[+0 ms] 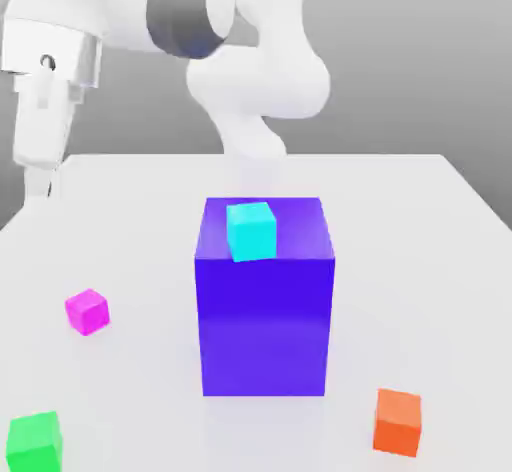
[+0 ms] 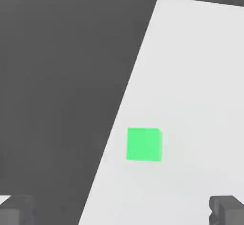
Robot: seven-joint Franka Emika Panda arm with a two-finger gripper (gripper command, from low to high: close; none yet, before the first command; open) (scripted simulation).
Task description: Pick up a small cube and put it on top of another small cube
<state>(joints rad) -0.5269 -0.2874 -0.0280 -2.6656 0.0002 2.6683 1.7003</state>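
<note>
The small magenta-pink cube (image 1: 88,311) rests on the white table (image 1: 420,260) at the exterior view's left, with nothing touching it. My gripper (image 1: 44,182) hangs high above the table's front left corner, well away from that cube. In the hand view the gripper (image 2: 121,212) is open, its two grey fingertips (image 2: 17,210) far apart with nothing between them. A small cyan cube (image 1: 251,230) sits on top of the big blue-violet block (image 1: 265,310) in the middle of the table.
A small green cube (image 1: 35,440) lies near the table's front left corner; the hand view has the green cube (image 2: 144,144) close to the table's edge. An orange cube (image 1: 398,421) stands at the front right. The tall block is the main obstacle.
</note>
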